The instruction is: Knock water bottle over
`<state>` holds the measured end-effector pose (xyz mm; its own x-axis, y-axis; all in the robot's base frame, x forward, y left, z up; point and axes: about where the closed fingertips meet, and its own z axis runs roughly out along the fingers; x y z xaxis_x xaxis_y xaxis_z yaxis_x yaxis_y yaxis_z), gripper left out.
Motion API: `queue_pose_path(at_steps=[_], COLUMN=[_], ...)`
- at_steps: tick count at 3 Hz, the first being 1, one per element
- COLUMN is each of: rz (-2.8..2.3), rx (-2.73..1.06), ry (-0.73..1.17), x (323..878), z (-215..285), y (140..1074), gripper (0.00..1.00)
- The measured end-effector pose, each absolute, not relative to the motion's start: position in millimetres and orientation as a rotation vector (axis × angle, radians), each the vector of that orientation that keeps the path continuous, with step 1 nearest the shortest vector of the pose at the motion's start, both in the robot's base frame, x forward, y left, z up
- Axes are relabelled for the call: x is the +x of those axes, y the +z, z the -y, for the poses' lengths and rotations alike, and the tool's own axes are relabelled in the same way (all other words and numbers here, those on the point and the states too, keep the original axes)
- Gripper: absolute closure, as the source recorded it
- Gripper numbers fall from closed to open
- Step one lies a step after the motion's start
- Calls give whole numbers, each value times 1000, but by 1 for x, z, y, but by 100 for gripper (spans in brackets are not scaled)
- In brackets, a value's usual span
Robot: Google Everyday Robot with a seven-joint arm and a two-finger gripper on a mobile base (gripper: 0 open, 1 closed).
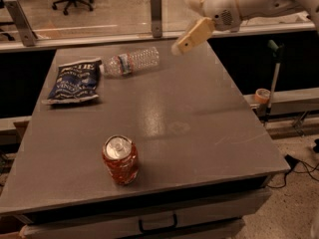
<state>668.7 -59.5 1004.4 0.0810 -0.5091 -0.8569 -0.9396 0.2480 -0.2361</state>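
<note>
Hand: raised above the far right part of the desk, off the surface. Its two tan fingers stand spread apart with nothing between them. It touches no object.

Water bottle: lying flat on its side at the far left-centre of the desk, to the left of the hand and apart from it. Its cap end points toward the chip bag, which lies just beside it.

Soda can: upright near the front edge, well apart from both.

Assessment: with the bottle down, the knock itself appears complete, and the step in hand is judged to be clearing the arm.

Next move: no further contact is called for. Any retreat should stay high and to the right, since a bottle on its side may roll if brushed.
</note>
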Motion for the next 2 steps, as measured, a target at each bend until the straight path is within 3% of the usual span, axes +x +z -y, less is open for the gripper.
queue_pose_path(at_steps=[1, 2], rz=[-1596, -1594], rx=[-1303, -1296], ry=[390, 374], x=[680, 681], z=[124, 129], y=[1038, 1043], gripper=[0, 0])
